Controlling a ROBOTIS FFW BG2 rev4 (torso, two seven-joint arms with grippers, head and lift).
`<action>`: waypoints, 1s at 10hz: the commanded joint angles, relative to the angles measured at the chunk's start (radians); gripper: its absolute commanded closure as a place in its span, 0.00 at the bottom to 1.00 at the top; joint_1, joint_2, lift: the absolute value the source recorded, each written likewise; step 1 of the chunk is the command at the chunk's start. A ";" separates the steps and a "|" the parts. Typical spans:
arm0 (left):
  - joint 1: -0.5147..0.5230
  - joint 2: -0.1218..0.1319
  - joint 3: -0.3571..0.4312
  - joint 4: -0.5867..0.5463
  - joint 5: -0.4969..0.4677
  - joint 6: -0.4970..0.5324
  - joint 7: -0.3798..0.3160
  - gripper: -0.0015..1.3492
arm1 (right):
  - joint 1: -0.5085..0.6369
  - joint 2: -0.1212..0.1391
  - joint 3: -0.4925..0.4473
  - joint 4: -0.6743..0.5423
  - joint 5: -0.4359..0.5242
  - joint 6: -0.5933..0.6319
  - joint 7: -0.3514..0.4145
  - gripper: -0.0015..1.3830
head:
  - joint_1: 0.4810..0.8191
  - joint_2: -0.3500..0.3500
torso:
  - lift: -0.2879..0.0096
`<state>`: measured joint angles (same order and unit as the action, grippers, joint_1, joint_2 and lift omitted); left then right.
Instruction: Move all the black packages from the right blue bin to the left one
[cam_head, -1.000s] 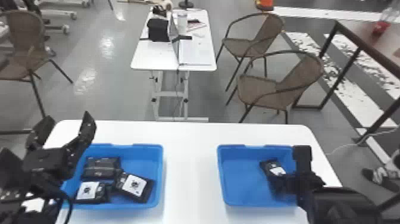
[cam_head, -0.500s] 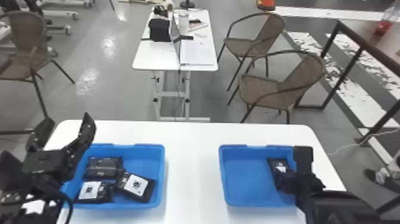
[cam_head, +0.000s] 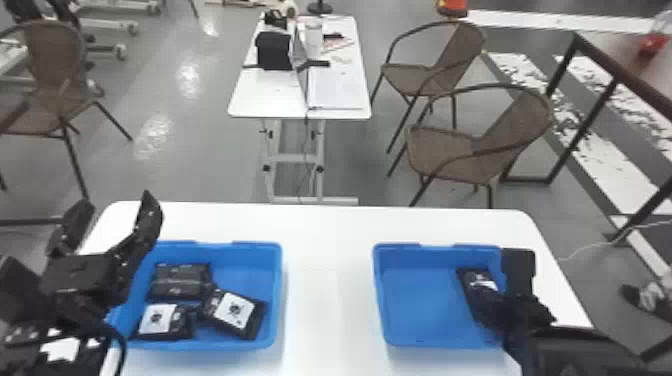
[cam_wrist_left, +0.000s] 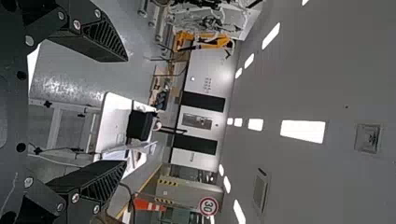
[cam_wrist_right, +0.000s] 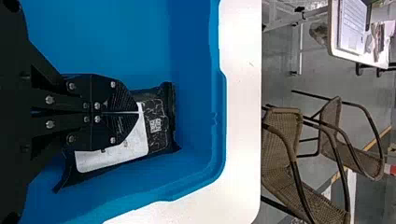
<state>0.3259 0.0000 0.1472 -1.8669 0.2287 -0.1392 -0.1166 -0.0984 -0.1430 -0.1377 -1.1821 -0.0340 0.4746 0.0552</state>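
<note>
White table (cam_head: 327, 225) (package (cam_head: 476, 286) partly hidden)

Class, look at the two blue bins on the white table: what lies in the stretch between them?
Only bare white tabletop lies between the left blue bin and the right blue bin, as the head view shows.
</note>
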 joint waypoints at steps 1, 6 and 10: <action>0.001 -0.003 0.000 0.000 -0.002 -0.005 0.000 0.20 | 0.002 -0.001 0.000 0.001 -0.030 -0.011 0.003 0.81 | 0.63 0.39 | 0.97; -0.007 -0.003 -0.005 0.000 -0.003 -0.002 0.000 0.20 | 0.032 -0.004 -0.010 -0.243 -0.061 0.205 0.025 0.12 | 0.63 0.41 | 0.97; -0.010 -0.003 -0.012 0.002 0.001 0.000 0.000 0.20 | -0.024 0.019 -0.016 -0.137 -0.033 0.219 -0.021 0.13 | 0.63 0.40 | 0.97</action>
<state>0.3166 0.0000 0.1360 -1.8653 0.2289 -0.1400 -0.1166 -0.1163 -0.1243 -0.1534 -1.3459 -0.0638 0.6982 0.0330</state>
